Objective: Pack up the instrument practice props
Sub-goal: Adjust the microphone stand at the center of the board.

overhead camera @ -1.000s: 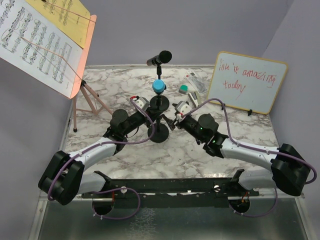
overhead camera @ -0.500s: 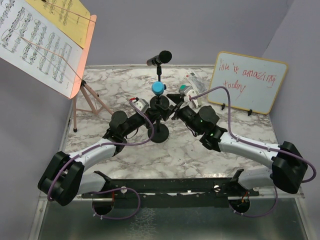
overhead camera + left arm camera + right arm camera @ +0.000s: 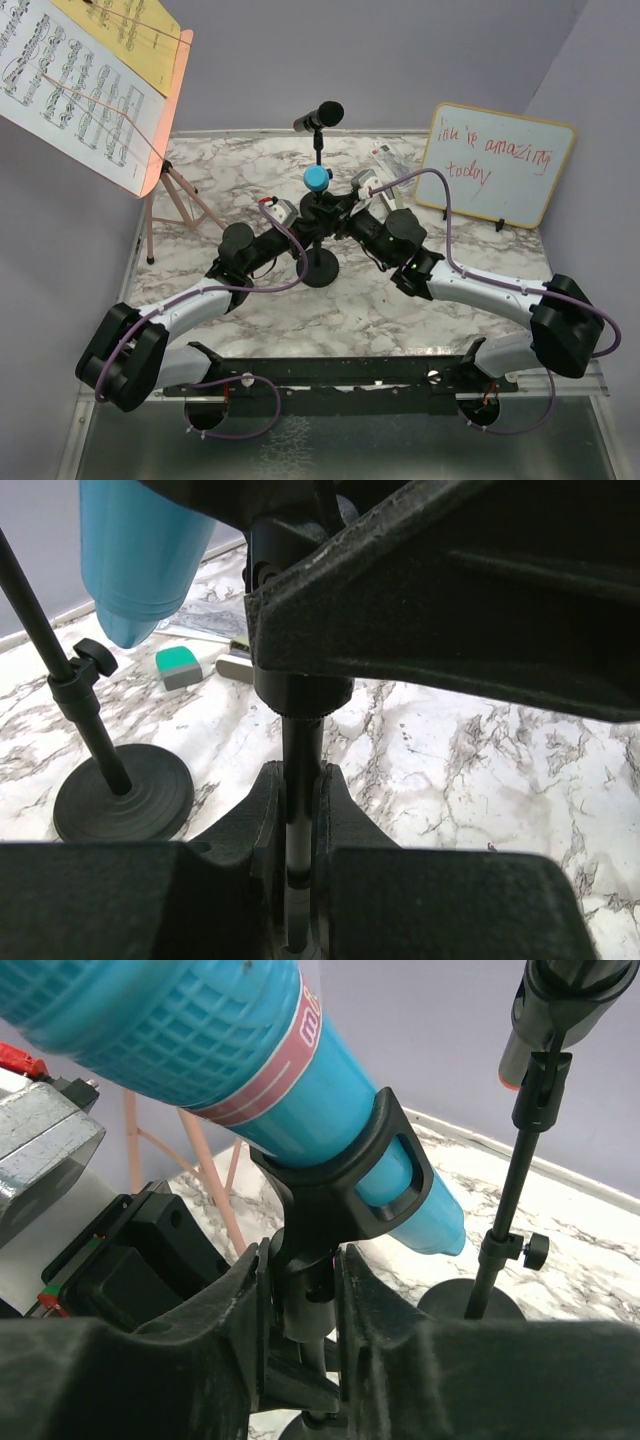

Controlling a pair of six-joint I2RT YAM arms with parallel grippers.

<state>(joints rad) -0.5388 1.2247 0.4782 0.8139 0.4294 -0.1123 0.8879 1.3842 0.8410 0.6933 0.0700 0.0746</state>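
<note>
The blue microphone (image 3: 317, 178) sits in a black clip (image 3: 345, 1175) atop the near mic pole (image 3: 318, 250). My left gripper (image 3: 305, 238) is shut on that pole's shaft (image 3: 300, 780), partway up. My right gripper (image 3: 337, 208) is shut on the clip's neck (image 3: 308, 1285), just under the blue microphone (image 3: 200, 1030). Behind stands the second mic pole (image 3: 319, 150) carrying the black microphone (image 3: 318, 116); its round base (image 3: 122, 800) shows in the left wrist view. The pink music rack (image 3: 165, 130) with sheet-music pages (image 3: 70, 85) stands at the far left.
A wood-framed whiteboard (image 3: 495, 165) with red writing leans at the back right. A small stapler (image 3: 392, 163) lies near it, with a green eraser (image 3: 180, 667) beside it. The rack's tripod legs (image 3: 175, 205) spread over the left back of the marble table (image 3: 480, 260).
My right gripper has moved left and up to the clip under the blue microphone and closed its jaws around the neck. The left gripper has kept its hold on the pole.
</note>
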